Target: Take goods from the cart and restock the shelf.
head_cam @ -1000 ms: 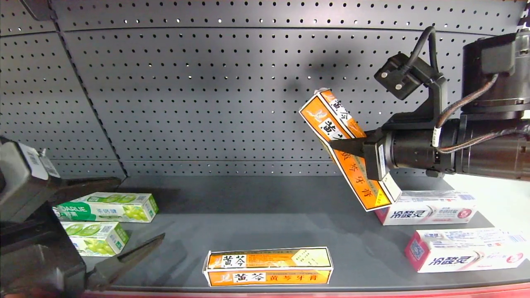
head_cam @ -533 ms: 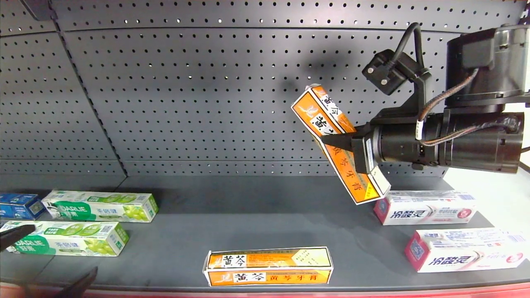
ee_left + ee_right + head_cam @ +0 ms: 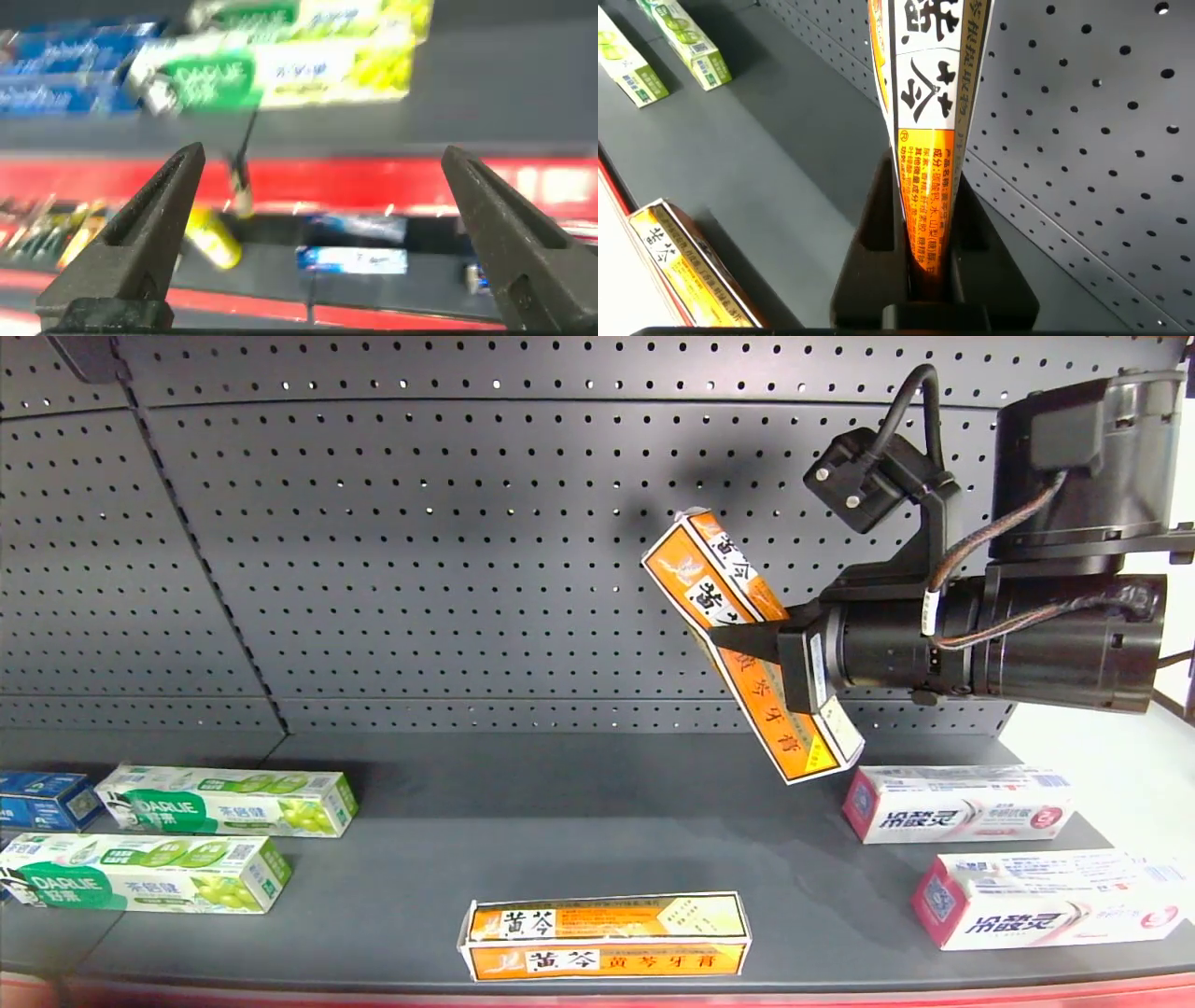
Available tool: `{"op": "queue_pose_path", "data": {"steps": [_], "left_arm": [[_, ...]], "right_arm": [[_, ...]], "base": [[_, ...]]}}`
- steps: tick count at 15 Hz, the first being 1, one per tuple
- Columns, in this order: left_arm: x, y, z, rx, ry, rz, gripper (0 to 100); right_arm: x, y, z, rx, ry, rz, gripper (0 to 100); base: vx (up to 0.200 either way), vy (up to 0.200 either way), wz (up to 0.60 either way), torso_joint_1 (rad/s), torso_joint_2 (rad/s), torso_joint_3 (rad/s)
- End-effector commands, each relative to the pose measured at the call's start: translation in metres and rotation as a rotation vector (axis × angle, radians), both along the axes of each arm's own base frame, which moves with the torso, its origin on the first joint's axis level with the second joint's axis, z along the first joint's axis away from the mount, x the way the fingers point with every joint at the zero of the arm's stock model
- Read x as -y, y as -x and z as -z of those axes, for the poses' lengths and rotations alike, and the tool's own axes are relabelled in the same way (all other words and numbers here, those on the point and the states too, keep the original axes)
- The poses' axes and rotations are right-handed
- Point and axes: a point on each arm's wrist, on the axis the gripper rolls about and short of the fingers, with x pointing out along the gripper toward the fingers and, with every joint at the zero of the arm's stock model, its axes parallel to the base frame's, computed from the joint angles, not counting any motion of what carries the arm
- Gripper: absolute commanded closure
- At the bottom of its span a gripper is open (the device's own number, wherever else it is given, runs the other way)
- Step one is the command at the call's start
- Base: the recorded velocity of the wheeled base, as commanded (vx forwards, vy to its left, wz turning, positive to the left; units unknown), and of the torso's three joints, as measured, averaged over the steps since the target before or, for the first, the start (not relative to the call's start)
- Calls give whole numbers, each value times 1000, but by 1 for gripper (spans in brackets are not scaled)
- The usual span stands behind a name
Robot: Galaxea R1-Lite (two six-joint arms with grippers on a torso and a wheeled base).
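Now, your orange box [image 3: 782, 723] hangs tilted over the shelf's [image 3: 579, 803] right half.
Right jaws clamp its middle, long axis steep; left jaws stand apart, empty.

Bold black characters run along the held orange box [image 3: 782, 728], clamped in the right claw [image 3: 721, 637]. I see matching characters on the lying orange box [image 3: 605, 936] below the claw. White lettering marks the green boxes [image 3: 229, 801] far to its left.

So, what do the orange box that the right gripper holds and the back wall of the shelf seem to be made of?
Orange box: it looks like thin printed cardboard, perhaps lightly glossy. The signs are sharp folded edges and flat printed faces.
Back wall: probably painted sheet metal, matte dark grey. It shows regular rows of punched holes and straight panel seams, though a rigid plastic panel cannot be ruled out.
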Motion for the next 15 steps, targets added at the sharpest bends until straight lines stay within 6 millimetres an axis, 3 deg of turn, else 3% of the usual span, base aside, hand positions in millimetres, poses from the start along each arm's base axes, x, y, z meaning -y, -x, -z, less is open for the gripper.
{"op": "queue_pose_path", "data": {"steps": [1,8,15], "left_arm": [[-1,10,24,26,-9,-19,0],[2,20,32,104,15,382,0],[3,21,38,52,75,412,0]], "right_arm": [[1,2,-1,4,-3,0,100],[-3,2,1,-2,2,-11,100],[-2,3,-4,23,-21,-10,100]], "base": [[0,0,0,0,0,0],[0,0,0,0,0,0],[0,0,0,0,0,0]]}}
